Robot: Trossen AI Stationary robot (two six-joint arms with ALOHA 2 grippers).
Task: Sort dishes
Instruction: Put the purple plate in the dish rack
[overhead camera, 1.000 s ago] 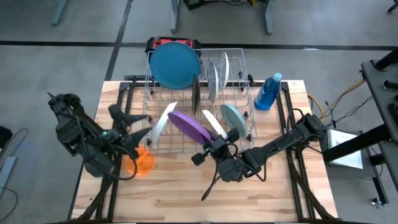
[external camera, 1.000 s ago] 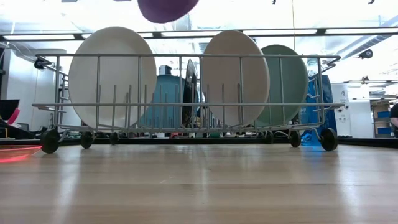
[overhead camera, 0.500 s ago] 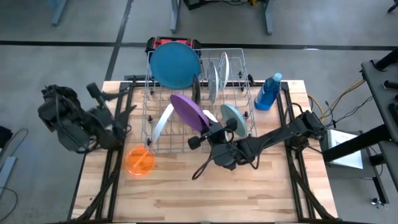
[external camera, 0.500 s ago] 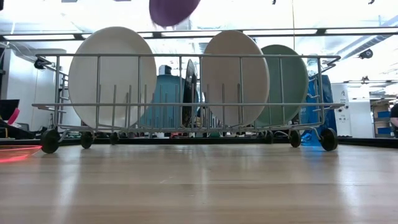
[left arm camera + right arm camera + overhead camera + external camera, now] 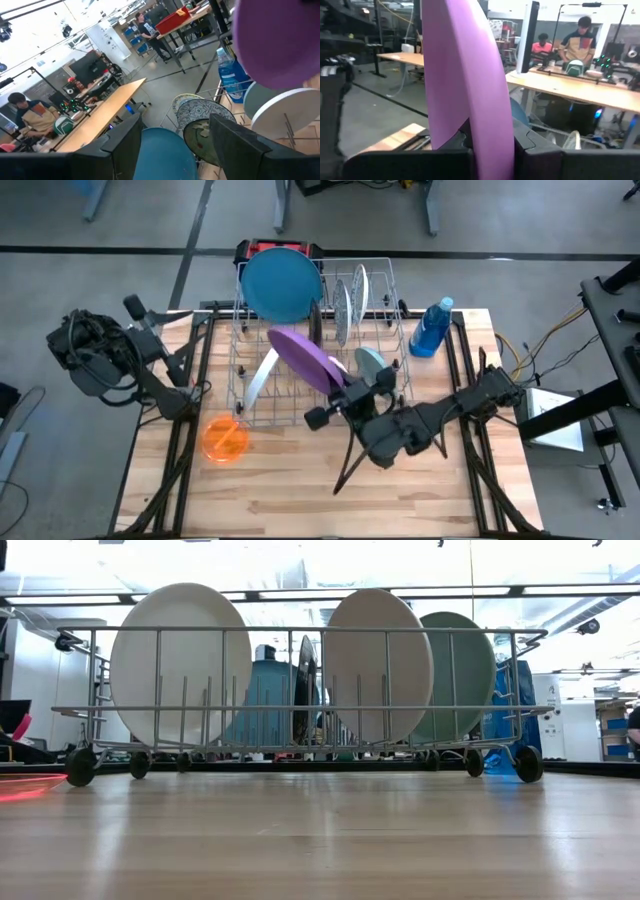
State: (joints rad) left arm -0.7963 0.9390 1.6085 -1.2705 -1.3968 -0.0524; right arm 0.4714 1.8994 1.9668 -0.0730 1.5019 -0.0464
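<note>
Above the middle of the wire rack, the right arm reaches in from the table's right edge, raised high over the wood, its right gripper clamped tight on the lower edge of the purple plate; the plate is held on edge, tilted, over the rack's front rows without resting in a slot. From that arm's wrist, the two dark fingers pinch the plate's rim from both sides. Over the table's left edge the left arm is drawn back and raised, its left gripper partly open and holding nothing, pointed toward the rack.

Standing in the rack, from largest down: the big blue plate upright at the far left corner, two white plates in the front row, a teal-green plate at the front right, and patterned plates on edge in the far middle. A blue bottle stands just beside the rack's right end. On the bare wooden table, left of the rack's front corner, the small orange plate lies flat.
</note>
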